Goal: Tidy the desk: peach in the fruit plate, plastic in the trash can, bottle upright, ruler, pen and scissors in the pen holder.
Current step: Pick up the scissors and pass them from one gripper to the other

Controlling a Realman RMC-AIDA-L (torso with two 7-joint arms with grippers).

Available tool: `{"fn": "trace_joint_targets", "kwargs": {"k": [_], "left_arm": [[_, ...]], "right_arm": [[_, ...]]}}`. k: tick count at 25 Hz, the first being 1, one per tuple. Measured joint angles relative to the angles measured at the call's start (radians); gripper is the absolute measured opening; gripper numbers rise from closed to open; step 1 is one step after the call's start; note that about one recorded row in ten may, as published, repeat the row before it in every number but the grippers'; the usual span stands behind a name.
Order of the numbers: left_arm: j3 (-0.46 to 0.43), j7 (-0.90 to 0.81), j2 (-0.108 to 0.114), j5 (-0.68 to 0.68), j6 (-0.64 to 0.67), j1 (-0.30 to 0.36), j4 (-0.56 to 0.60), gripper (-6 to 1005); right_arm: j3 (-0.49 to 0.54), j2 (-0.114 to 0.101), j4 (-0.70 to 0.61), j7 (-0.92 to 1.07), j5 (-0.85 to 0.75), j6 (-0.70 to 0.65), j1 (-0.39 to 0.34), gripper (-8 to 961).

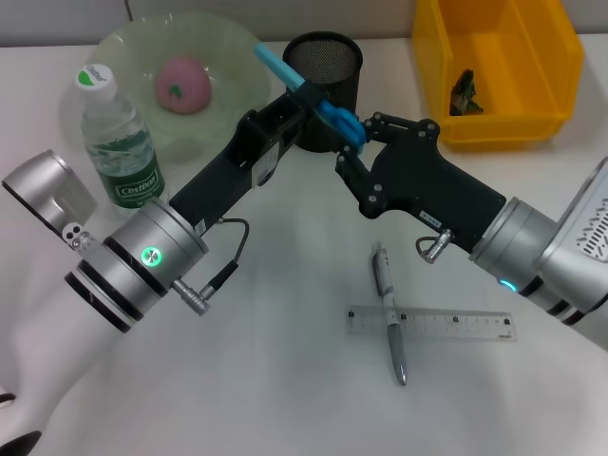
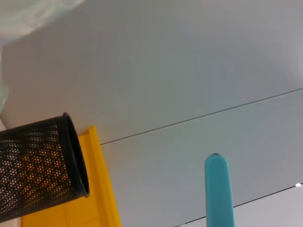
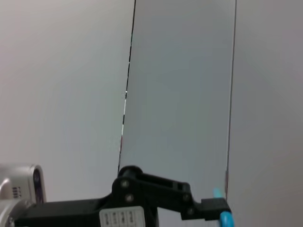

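Nearest the head camera we see our left arm's silver wrist low on the left, its black forearm running up to the left pincer [image 1: 306, 95], which pinches blue scissors [image 1: 313, 100] at the rim of the black mesh pen holder [image 1: 324, 65]. Scissors' long axis slants from upper left, over the green fruit plate [image 1: 123, 47], down to the handles beside the right pincer [image 1: 347, 157]. That right one sits just beside the handles, touching or nearly so; it is partly open; whether it is closing we cannot tell. Pen [image 1: 389, 313] lies across the clear ruler [image 1: 432, 323] on the white bench [image 1: 285, 380], well below both pincers and nearer the right arm. Peach [image 1: 182, 84] already sits in the plate, bottle [image 1: 116, 138] stands upright, and the yellow trash can [image 1: 494, 66] holds a dark scrap.

Left wrist view: blue scissor tip [image 2: 218, 189] points away from the lens; holder mouth [image 2: 75, 156] lies off to one side, yellow can behind it. Own fingers not shown.

Right wrist view: the other arm's black pincer [image 3: 208, 208] shows with a blue sliver [image 3: 226, 218] at its end.

Judgement: holder is just beyond the left pincer, so scissors need tipping upright over the mouth.
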Motion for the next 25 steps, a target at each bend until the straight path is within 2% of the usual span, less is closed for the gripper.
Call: {"fn": "trace_joint_targets", "kwargs": {"k": [8,13,25], "left_arm": [[-0.017,0.022,0.000,0.015,0.001,0.003,-0.001,399],[-0.018,0.024,0.000,0.015,0.007,0.003,0.006,408],[-0.010,0.041,0.000,0.011,0.031,0.011,0.036,427]], "right_arm": [[0.008,0.000,0.000,-0.001,-0.001,0.008,-0.001,156],[0.015,0.000,-0.005,0.003,-0.001,0.002,-0.006,88],[0.031,0.000,-0.007,0.005,0.002,-0.012,-0.012,85]]}}
